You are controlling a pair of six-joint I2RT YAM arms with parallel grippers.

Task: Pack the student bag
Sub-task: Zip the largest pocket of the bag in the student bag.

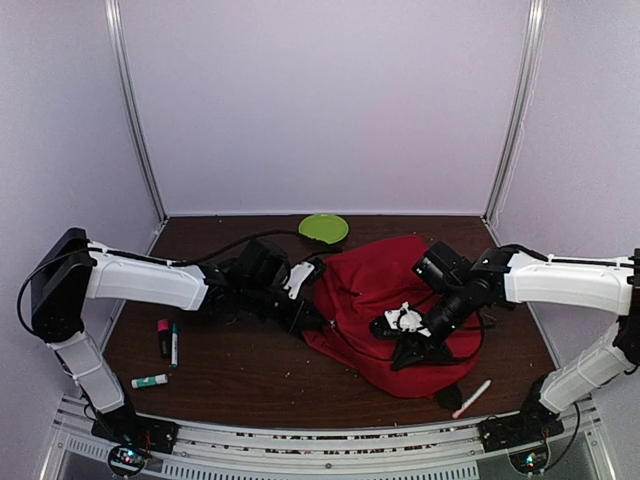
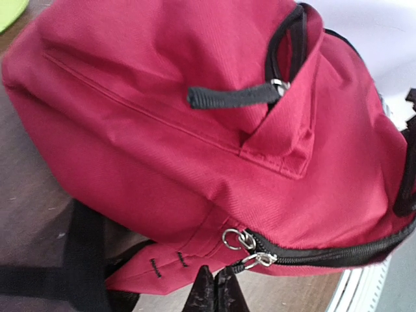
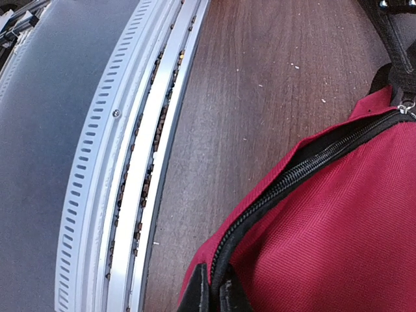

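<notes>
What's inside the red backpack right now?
Nothing can be seen. The red backpack shows only a dark slit along its zipper; fabric covers the interior, so any contents are hidden.

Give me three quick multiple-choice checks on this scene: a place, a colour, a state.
1. The green disc lies: A) at the near edge; B) at the far edge, behind the student bag; C) inside the bag.
2. The bag's zipper tape is: A) black; B) white; C) yellow.
3. The right gripper is: A) wide open; B) out of view; C) shut on the bag's zipper edge.
Answers: B, the top view shows it beyond the bag; A, both wrist views show black tape; C, the right wrist view shows it pinched on that edge.
</notes>
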